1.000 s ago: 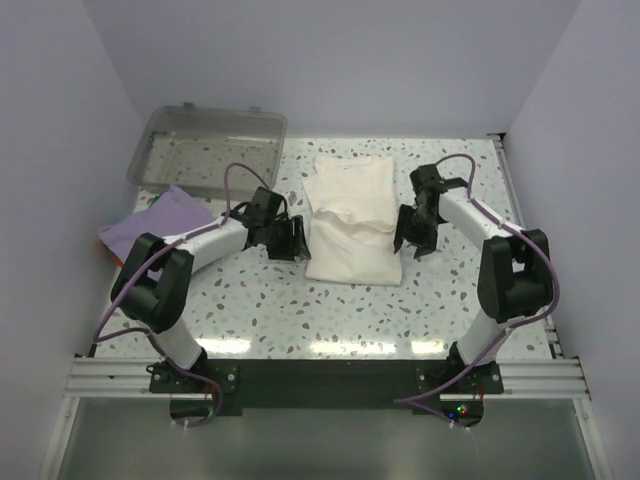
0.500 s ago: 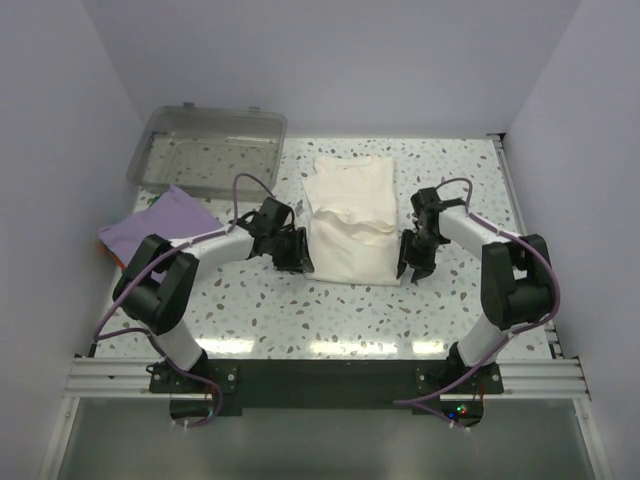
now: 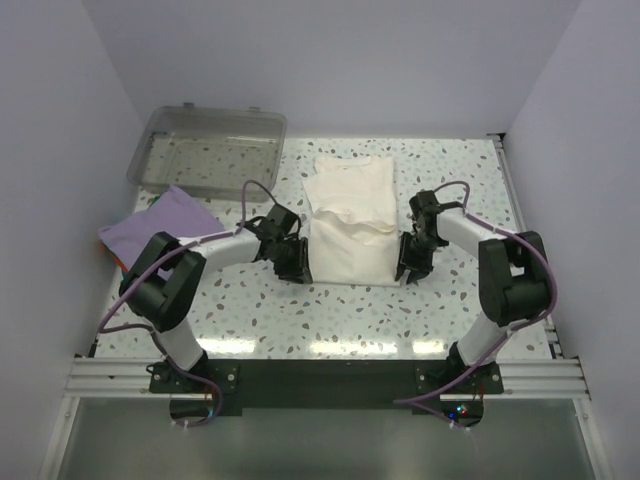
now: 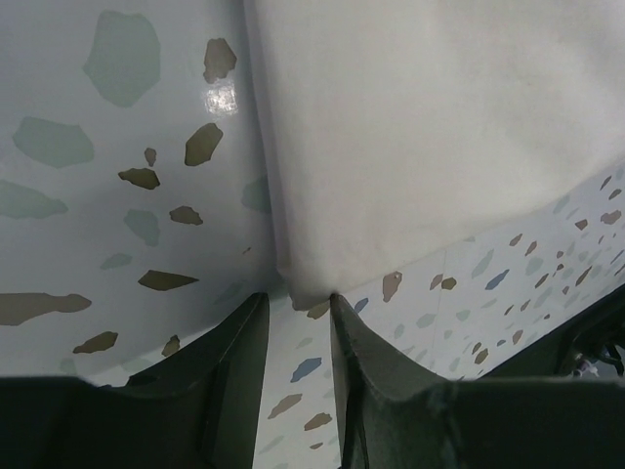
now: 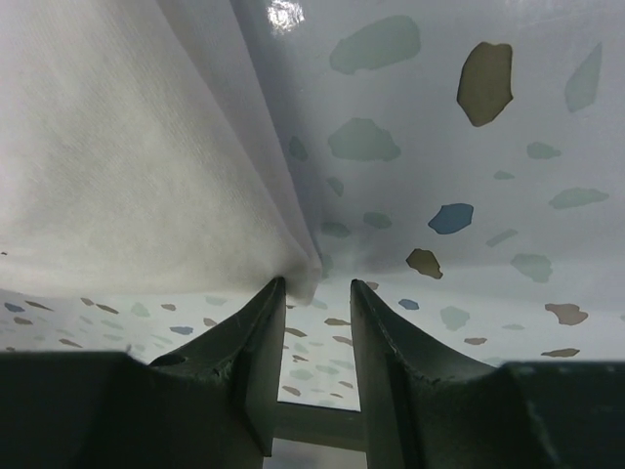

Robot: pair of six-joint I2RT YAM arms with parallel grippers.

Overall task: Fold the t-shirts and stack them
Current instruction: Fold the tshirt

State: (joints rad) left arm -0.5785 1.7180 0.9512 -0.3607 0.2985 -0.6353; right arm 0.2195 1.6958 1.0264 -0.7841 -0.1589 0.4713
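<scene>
The cream-white t-shirt (image 3: 348,220) lies folded in the middle of the table, no logo showing. My left gripper (image 3: 295,263) is low at its near left corner. In the left wrist view the jaws (image 4: 298,298) stand slightly apart, with the shirt corner (image 4: 303,278) at their tips. My right gripper (image 3: 411,262) is low at the near right corner. In the right wrist view the gripper (image 5: 317,285) is open, with the shirt's corner (image 5: 305,266) against the left fingertip. The lavender t-shirt (image 3: 155,225) lies folded at the far left, beside the left arm.
A clear plastic bin (image 3: 210,145) stands at the back left, just beyond the lavender shirt. The speckled table (image 3: 330,310) is bordered by white walls on three sides and a metal rail (image 3: 320,375) at the front.
Both grippers have moved nearer, from beside the white shirt's middle to its two near corners. The shirts have not shifted.
</scene>
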